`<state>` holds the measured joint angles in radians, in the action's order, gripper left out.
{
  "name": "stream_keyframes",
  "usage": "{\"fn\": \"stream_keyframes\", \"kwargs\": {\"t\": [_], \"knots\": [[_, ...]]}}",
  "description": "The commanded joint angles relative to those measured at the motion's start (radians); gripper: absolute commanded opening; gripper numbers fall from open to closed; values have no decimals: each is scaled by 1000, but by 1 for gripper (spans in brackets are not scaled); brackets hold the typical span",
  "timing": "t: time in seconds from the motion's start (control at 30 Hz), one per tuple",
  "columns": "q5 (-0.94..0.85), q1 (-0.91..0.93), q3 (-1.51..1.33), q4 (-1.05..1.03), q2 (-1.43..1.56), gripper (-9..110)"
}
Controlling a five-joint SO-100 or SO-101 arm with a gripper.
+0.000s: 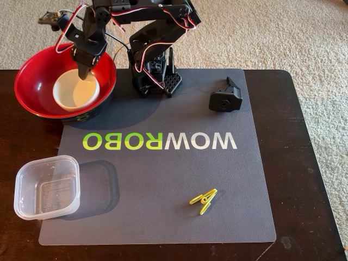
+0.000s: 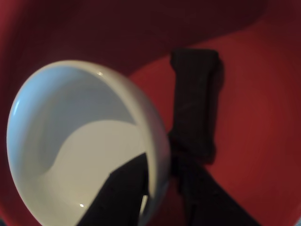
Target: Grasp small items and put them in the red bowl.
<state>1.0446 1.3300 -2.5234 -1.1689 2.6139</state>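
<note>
The red bowl [image 1: 33, 76] stands at the table's back left corner in the fixed view. The small white round dish [image 1: 69, 92] rests inside it. My gripper [image 1: 84, 72] reaches down into the bowl at the dish's far rim. In the wrist view my gripper [image 2: 160, 162] straddles the white dish [image 2: 80, 141], one finger inside and one outside the rim, shut on it, with the red bowl [image 2: 263, 117] behind. A dark oblong shape [image 2: 195, 94] lies beyond the outer finger; what it is I cannot tell. The clear square tub [image 1: 46, 187], the yellow clip pair [image 1: 203, 199] and a black printed part [image 1: 225, 97] lie on the mat.
A grey mat [image 1: 163, 185] printed WOWROBO covers most of the dark wooden table [image 1: 304, 163]. The arm's base [image 1: 155, 73] stands at the mat's back edge. Beige carpet [image 1: 293, 32] surrounds the table.
</note>
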Motion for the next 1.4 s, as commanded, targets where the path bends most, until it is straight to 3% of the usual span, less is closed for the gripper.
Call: {"fn": "stream_keyframes", "kwargs": {"t": [0.0,0.1,0.13,0.3,0.57,0.7,0.87,1.17,1.37], "knots": [[41,34,-43,86,12,3],[152,117,-120,138,46,8],[181,138,-149,160,69,19],[138,129,-153,155,124,31],[-156,-216,419,-336,-51,38],[-305,-380,747,-523,-291,38],[-454,-592,1108,-526,-690,38],[-293,-638,1855,-534,-1493,36],[-241,-594,1890,-537,-1672,35]]}}
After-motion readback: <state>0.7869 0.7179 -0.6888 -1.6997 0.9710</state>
